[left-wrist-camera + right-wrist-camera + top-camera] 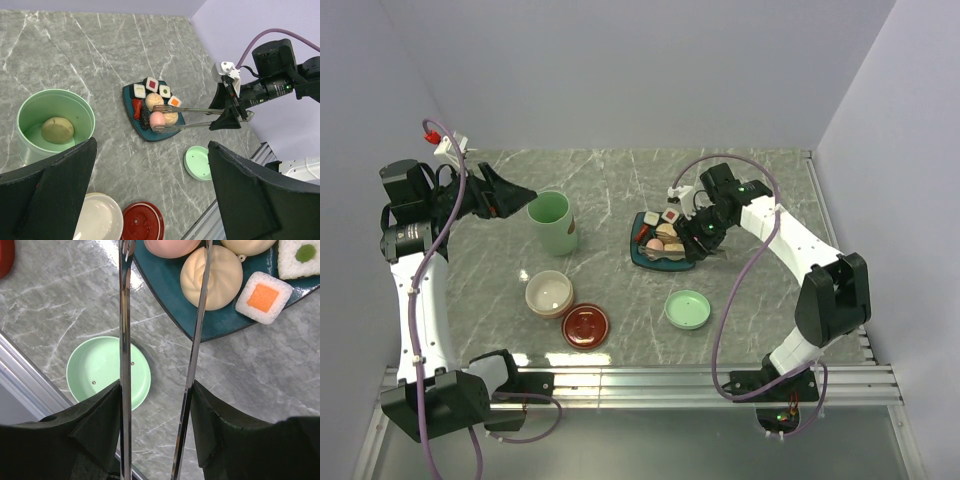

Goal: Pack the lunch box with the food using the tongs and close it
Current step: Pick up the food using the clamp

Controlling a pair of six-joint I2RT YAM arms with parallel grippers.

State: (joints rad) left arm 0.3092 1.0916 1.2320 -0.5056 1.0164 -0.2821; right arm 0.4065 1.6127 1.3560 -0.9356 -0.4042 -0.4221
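Nearest, the green lid (687, 309) lies at five o'clock from the plate (165, 284). There the right claw (230, 116) clamps the tongs (190, 118), tips straddling the pink ball (157, 119), seemingly to lift it. At nine o'clock, the left claw (520, 195) gapes beside the pot (30, 107).

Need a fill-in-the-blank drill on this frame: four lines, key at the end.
1. The right pincer grips the tongs, and the ball between their tips is ____ in colour.
2. The mint-green pot holds exactly ____ beige ball.
3. The mint-green lid lies on the ____, not on the pot.
4. The left pincer is ____ and holds nothing.
Missing words: pink; one; table; open.
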